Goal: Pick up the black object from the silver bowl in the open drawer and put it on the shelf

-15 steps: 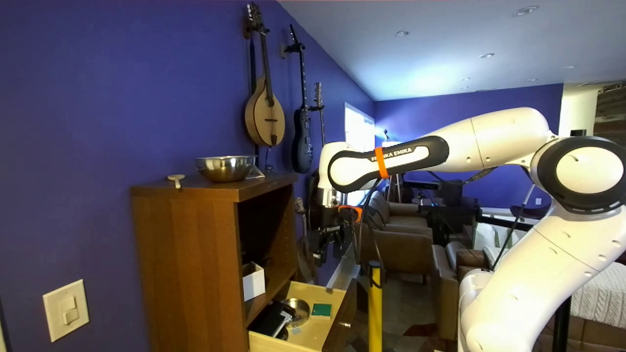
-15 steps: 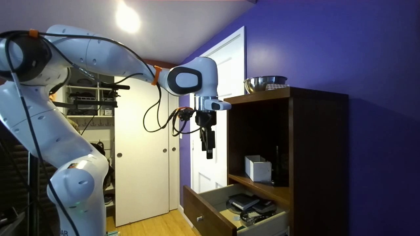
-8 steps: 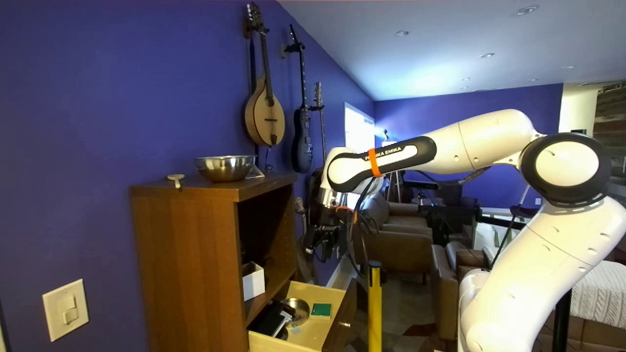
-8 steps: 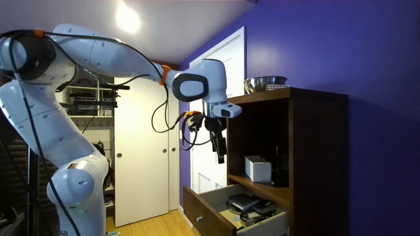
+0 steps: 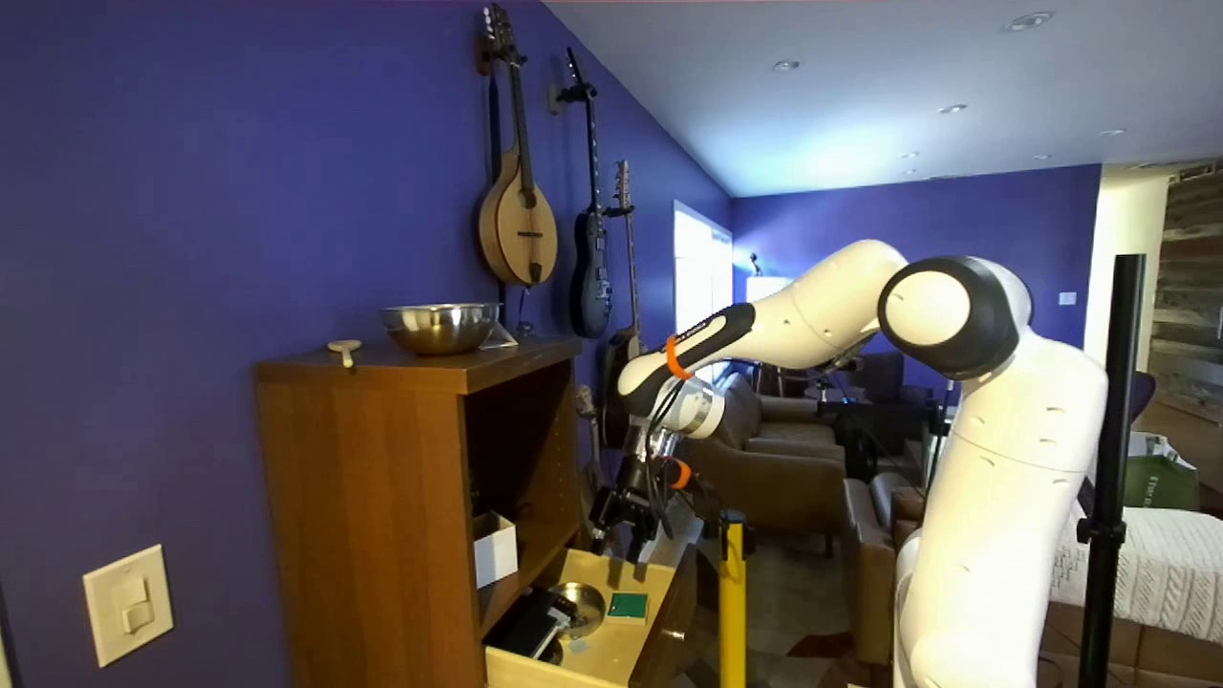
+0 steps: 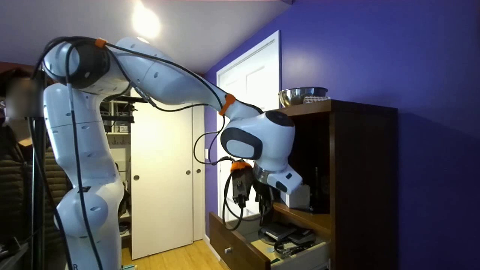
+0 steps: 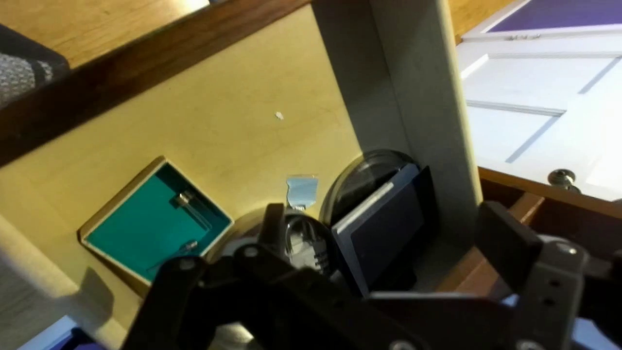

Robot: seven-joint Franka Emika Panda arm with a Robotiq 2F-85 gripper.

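— The gripper (image 7: 382, 214)?
— Fingers (image 7: 505, 238) wide apart, holding nothing, above the drawer (image 7: 218, 121).
— And the black object (image 7: 315, 238)?
— Apparently in the silver bowl (image 5: 590, 612), blurred, part-hidden behind a finger; judged stiff, light, perhaps slippery.
— Point of grasp?
— Preferably across its middle, clear of the bowl and the neighbouring black slab (image 7: 386, 231).
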